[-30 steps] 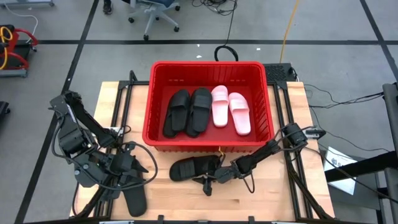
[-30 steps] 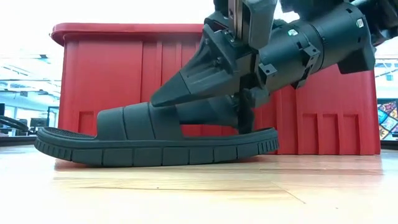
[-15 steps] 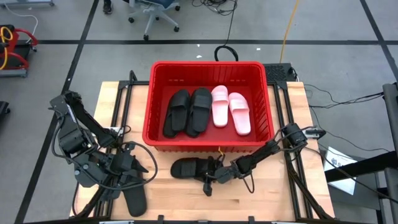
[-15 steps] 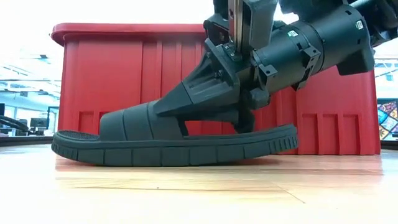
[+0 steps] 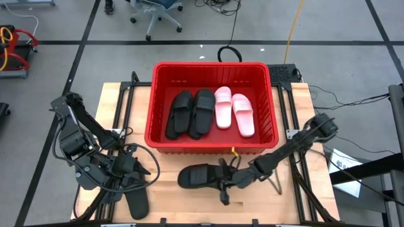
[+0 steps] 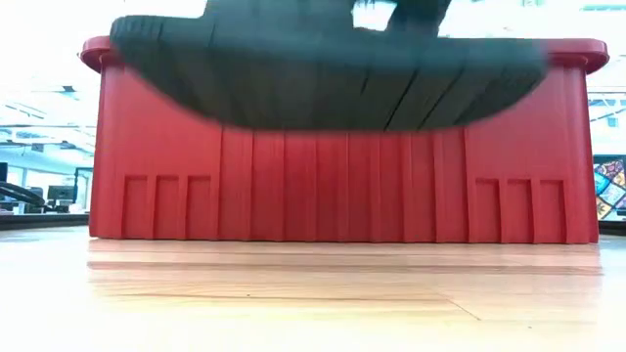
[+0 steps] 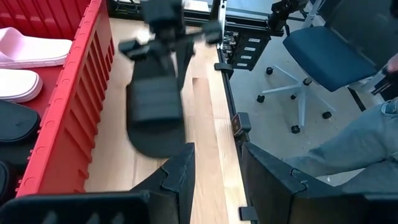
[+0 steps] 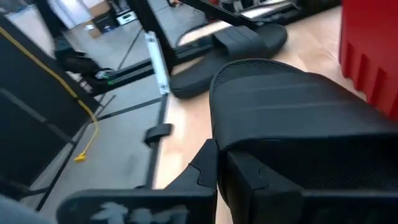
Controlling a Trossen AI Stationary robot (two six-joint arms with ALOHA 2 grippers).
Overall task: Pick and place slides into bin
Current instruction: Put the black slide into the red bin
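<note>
Black slide (image 7: 154, 115) hangs beside red bin (image 7: 73, 106).

Office chair (image 5: 156, 14) beyond wooden table (image 5: 189, 202)

A light wooden table (image 5: 189, 202) carries the red bin (image 5: 211, 142) at its far side; one black slide (image 5: 134, 203) seems to lie near the front left corner.

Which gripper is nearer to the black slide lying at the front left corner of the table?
Left. The left gripper hovers open just above that black slide; the right gripper is farther right, shut on another black slide.
</note>
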